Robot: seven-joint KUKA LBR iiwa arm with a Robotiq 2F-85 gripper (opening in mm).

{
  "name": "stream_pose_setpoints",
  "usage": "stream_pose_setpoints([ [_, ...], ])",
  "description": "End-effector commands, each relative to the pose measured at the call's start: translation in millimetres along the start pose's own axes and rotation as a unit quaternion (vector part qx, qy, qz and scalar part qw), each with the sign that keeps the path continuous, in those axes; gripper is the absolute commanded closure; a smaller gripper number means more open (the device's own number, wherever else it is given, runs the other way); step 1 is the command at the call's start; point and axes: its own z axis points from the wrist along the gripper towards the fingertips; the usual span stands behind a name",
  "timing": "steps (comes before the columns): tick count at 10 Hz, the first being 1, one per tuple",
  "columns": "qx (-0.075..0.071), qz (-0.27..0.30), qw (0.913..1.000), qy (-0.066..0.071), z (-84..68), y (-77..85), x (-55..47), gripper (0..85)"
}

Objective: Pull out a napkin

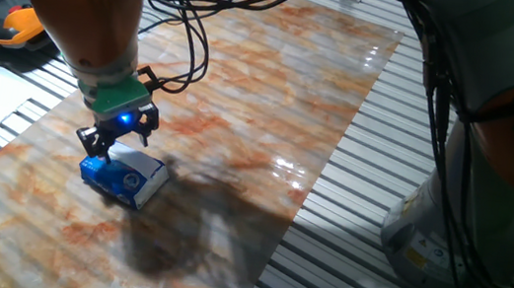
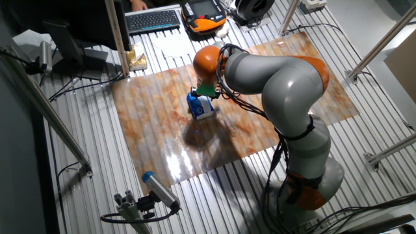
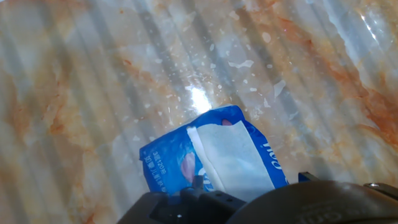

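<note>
The gripper hangs directly over the near end of the tissue packet, fingers pointing down at it, which looks like the right stance for pinching the sheet that shows through the packet's opening; the fingers are parted, though whether they are already touching anything, I cannot tell. The napkin lies folded inside the packet, a soft, matte white strip exposed along the top between the glossy blue plastic edges. The packet is a small, thick, block-shaped pack, crinkly and shiny, lying alone near the middle of the marbled orange-and-cream mat, whose surface is smooth enough to throw back glare. The mat rests on a ribbed metal table, and the packet is light enough that I judge it may lift with the sheet
</note>
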Motion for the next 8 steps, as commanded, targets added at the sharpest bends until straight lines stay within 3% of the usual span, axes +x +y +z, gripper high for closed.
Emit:
stream_pose_setpoints([
  [1, -0.001, -0.002, 1.0, 0.0, 0.0, 0.0, 0.2, 17.0],
  [3, -0.004, -0.005, 1.0, 0.004, 0.0, 0.0, 0.3, 17.0],
  [5, -0.014, -0.012, 0.9998, 0.012, 0.0, 0.0, 0.4, 51.0],
  [8, -0.011, -0.016, 0.9997, 0.012, 0.0, 0.1, 0.4, 51.0],
])
